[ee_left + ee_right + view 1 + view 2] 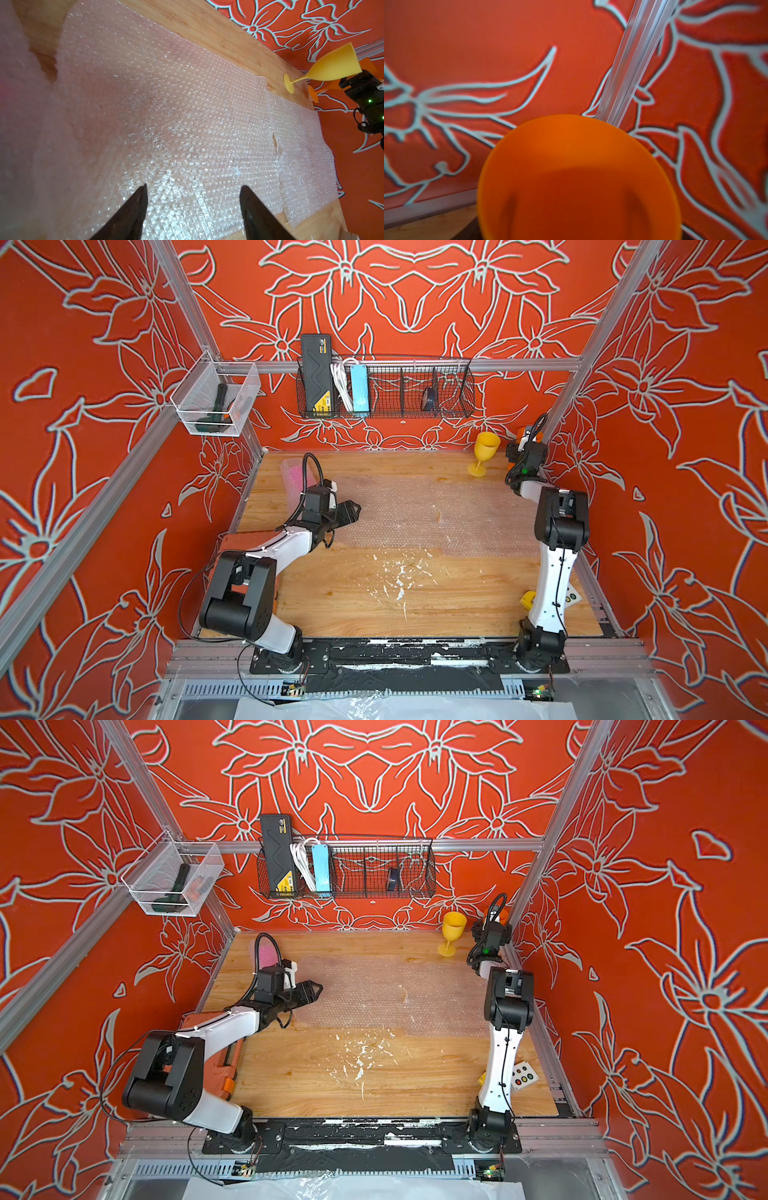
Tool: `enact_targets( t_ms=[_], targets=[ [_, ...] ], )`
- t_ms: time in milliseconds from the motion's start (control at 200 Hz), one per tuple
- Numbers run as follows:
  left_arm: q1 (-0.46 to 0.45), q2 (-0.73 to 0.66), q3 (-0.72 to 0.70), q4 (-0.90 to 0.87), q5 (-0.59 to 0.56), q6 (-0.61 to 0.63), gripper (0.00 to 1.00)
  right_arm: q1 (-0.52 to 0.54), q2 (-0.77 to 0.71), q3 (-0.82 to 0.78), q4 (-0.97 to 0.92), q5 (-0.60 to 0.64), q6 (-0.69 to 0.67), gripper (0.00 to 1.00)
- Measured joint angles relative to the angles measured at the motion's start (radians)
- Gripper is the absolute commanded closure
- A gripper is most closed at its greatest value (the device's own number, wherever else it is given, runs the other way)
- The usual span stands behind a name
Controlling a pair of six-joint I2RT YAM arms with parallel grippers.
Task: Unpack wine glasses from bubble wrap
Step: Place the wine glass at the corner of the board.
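Left tool (193,190): hovers with jaws spread, nothing between them, low over the flat clear bubble-wrap sheets (415,510) at bench (374,601) centre. Right tool (526,441): sits at 2 o'clock in the far corner, right at the orange plastic stemmed goblet (577,176); pinching or spread, cannot tell. Yellow plastic stemmed goblet (484,452): stands upright and unwrapped at 1 o'clock, near the orange one. Whitish bubble-wrap roll (291,477): lies at 10 o'clock near the bench edge, shows a blurred pink shape inside.

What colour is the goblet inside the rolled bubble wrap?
The wrapped goblet is magenta-pink, clearest in a top view.
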Motion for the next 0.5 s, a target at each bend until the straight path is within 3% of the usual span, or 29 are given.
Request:
enact_targets(
  t_ms=[500],
  targets=[
    [0.000, 0.000, 0.000, -0.017, -0.001, 0.003, 0.30, 0.001, 0.051, 0.050, -0.024, -0.034, -0.003, 0.11]
  ],
)
